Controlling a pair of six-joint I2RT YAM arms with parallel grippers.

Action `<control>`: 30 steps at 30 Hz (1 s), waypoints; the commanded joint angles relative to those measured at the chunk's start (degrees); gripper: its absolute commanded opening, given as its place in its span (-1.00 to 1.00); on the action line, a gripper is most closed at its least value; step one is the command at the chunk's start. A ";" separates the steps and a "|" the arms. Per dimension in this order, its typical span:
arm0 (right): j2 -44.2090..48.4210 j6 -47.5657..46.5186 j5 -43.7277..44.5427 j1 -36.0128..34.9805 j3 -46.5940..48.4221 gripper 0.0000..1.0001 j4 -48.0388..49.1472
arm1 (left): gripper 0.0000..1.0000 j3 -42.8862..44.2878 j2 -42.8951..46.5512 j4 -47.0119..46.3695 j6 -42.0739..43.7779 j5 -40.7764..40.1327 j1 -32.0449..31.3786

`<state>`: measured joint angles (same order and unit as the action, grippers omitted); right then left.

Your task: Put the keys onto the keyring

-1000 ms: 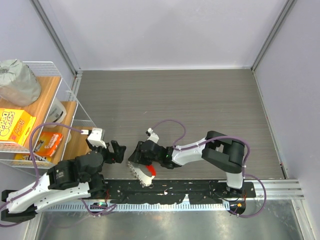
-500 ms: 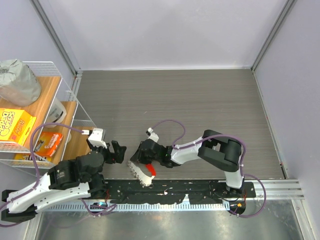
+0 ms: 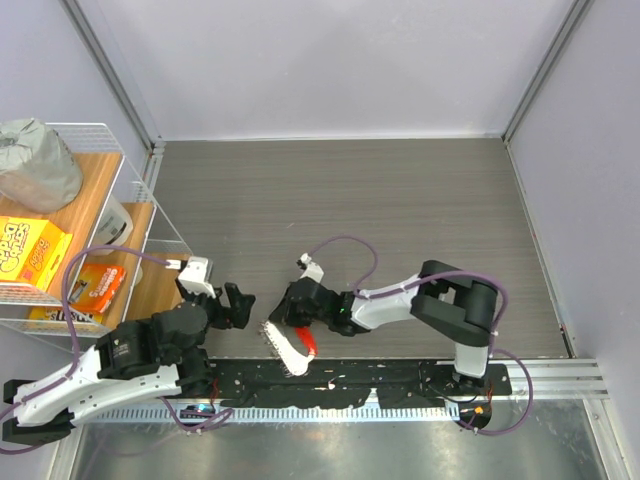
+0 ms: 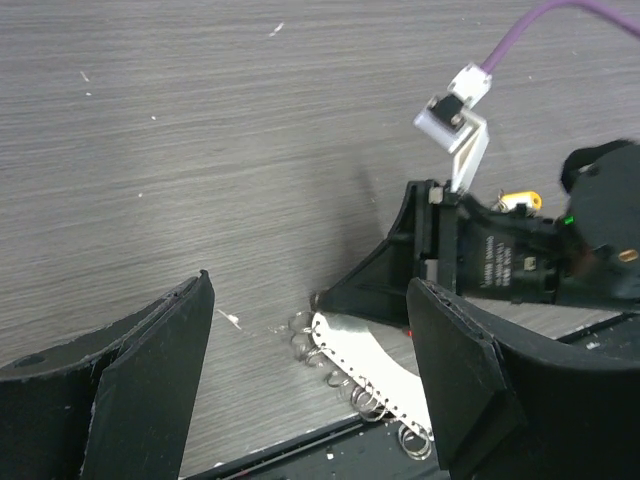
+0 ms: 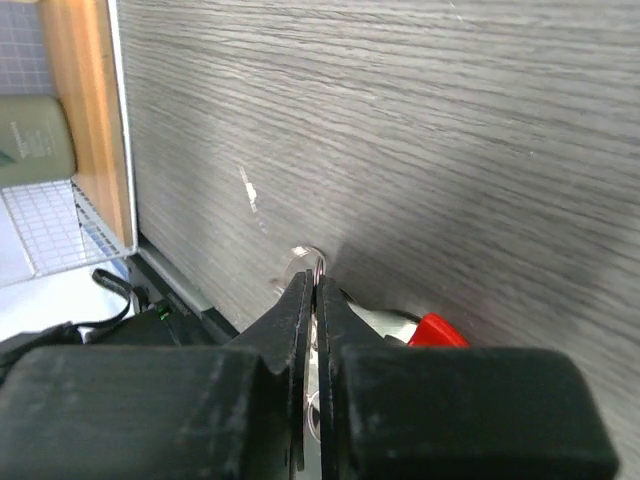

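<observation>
right jaws pinched shut on a thin loop of the keyring (image 5: 435, 330), right at the counter's (image 3: 400, 200) near edge. left jaws wide open, holding nothing, just beside. key (image 4: 515, 201) mostly hidden behind the right wrist.

right gripper (image 3: 282, 326) at keyring (image 3: 296, 347), left gripper (image 3: 243, 307) beside

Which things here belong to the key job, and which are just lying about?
Job: keyring with red piece, yellow-tagged key, right claw shut on its ring.
Lying about: wire rack, yellow box, orange packet, grey bag.
</observation>
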<state>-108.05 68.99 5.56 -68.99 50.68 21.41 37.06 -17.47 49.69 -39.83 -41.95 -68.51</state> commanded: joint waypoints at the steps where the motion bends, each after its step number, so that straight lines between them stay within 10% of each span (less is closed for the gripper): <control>1: 11.43 -8.50 4.98 -0.53 -2.50 -0.89 0.13 | 0.68 2.75 -0.72 -3.02 0.37 3.54 -0.04; 16: 43.69 -40.58 0.79 -4.05 -12.18 -0.89 -4.88 | 0.61 1.97 3.67 -23.04 9.33 28.58 0.04; 30: 61.72 -51.50 -16.98 -4.31 -11.30 -0.90 -8.48 | 0.42 -0.76 -0.10 -41.94 13.03 47.39 -0.04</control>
<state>-48.84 21.52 -4.67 -72.99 37.74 13.13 37.32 -15.62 17.87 -28.42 -1.63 -68.51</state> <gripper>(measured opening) 0.073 0.717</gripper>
